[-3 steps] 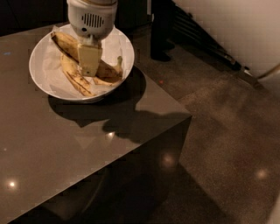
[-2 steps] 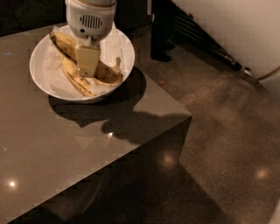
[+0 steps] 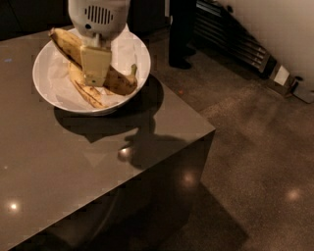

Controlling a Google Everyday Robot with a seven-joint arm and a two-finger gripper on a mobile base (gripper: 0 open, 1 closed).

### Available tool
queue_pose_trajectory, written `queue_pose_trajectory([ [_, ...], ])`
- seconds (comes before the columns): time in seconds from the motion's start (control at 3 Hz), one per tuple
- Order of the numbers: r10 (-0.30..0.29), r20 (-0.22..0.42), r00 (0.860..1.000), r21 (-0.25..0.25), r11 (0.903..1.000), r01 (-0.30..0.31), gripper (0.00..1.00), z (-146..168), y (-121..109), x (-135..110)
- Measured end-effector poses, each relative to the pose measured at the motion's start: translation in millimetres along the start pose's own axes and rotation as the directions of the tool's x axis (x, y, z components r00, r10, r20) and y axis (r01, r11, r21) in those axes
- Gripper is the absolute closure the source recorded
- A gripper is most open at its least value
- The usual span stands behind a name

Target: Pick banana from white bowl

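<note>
The white bowl (image 3: 49, 88), lined with white paper, stands at the far part of the grey table. Several speckled yellow bananas lie in it. The longest banana (image 3: 64, 43) runs from the bowl's upper left rim down towards the middle, and its middle part is hidden behind my gripper. My gripper (image 3: 95, 68) hangs down at a slant from its white housing (image 3: 98, 14) over the bowl's centre, right at the bananas. Whether it touches or holds the banana is hidden.
A shorter banana (image 3: 121, 82) lies at the bowl's right side and another brown-streaked one (image 3: 88, 93) at its front. The table's right edge (image 3: 186, 105) drops to a speckled floor. A dark post (image 3: 180, 34) and a slatted grille (image 3: 235, 44) stand beyond.
My gripper has edged slightly to the left over the bowl. The longest banana's upper end has shifted up and to the left; the bowl has not visibly moved.
</note>
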State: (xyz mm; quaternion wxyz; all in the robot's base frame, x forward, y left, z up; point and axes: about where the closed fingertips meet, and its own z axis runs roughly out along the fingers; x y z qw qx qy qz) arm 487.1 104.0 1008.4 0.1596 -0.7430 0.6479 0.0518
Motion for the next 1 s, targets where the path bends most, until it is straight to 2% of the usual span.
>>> queue_pose_trajectory([
  [0.33,0.078,0.034,0.996,-0.064,0.995,-0.076,1.0,8.5,29.6,3.2],
  [0.67,0.157,0.051,0.986,-0.137,0.9793,-0.149,1.0,17.8,60.1,9.8],
  [1.0,0.202,0.051,0.978,-0.188,0.9637,-0.19,1.0,17.9,81.9,13.8],
])
